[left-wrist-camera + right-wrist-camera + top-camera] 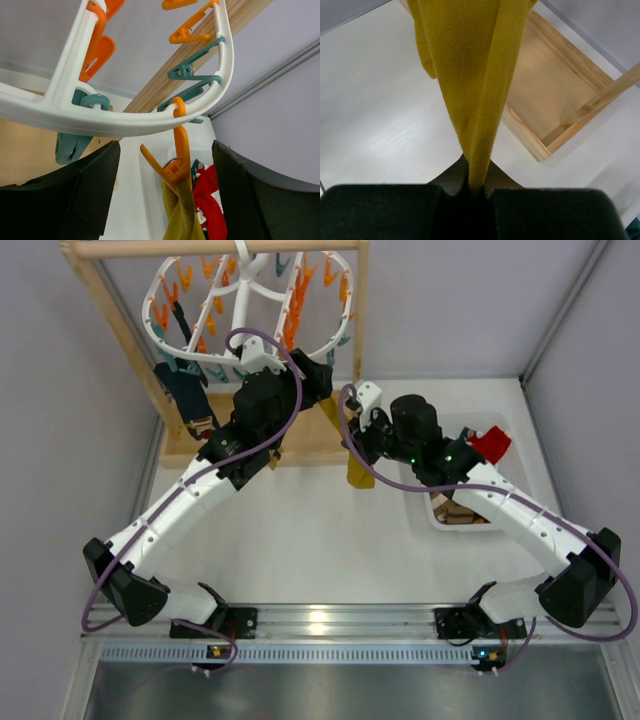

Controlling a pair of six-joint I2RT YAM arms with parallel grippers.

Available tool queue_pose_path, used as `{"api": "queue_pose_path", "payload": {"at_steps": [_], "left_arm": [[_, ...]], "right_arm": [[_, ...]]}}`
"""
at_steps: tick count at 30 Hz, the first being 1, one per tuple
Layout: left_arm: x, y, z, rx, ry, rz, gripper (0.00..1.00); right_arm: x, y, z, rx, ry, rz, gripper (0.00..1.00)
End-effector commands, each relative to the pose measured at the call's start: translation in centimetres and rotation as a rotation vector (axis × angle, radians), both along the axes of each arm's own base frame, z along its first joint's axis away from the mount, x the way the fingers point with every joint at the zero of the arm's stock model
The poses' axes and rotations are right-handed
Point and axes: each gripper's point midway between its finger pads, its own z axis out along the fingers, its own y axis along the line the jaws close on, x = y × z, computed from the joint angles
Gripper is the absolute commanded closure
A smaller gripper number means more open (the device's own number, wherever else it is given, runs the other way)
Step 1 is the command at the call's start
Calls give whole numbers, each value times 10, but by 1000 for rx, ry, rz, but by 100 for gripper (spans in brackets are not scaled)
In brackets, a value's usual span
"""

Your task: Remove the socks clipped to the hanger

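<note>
1. Hanger (250,310), top view: white ring hung under the crossbar of the wooden frame (115,350), with orange and teal clips all round. Dark sock (186,390) hangs from its left side. Left gripper (318,378) is up at the ring's near right rim. Right gripper (356,440) sits lower, on a mustard sock (360,472) that dangles above the table (300,540). Red sock (490,445) lies at the far end of the white bin (425,515), beyond the right forearm
2. Left wrist view: fingers (75,195) are spread wide with nothing held, just below the ring's rim. Orange clip (177,155) dangles from that rim between them and grips the top of the mustard sock. The red sock shows low down behind it
3. Right wrist view: fingers (545,212) are pressed together, pinching the mustard sock, whose fabric runs straight up out of view. The wooden frame's base lies beyond, on the table
</note>
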Motion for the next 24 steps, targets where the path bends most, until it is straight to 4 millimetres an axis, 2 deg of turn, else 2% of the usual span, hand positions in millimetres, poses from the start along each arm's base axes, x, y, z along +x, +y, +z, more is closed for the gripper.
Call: {"api": "queue_pose_path", "payload": {"at_steps": [1,6,10,13,17,20,21,24], "left_arm": [[1,13,32,-55,-62,50,22],[4,16,26,-44,-53,78,25],[7,20,26,-35,-55,109,37],[10,18,29,-20,-62,104,42],[12,18,27,-14,-59,110,66],[12,19,26,-10,-59,115,74],[12,19,27,-10,-60,116,81],[13,20,26,-4,-60,121,86]], "right_arm": [[0,3,-4,-11,-13,-18,100],[6,6,-2,-7,-36,-54,100],[6,11,3,-6,-45,-51,100],[7,16,-1,-23,-42,-52,100],[8,19,-9,-48,-31,-56,100],[8,21,-15,-59,-28,-55,100],[8,20,-15,-58,-30,-58,100],[6,17,-12,-39,-36,-68,100]]}}
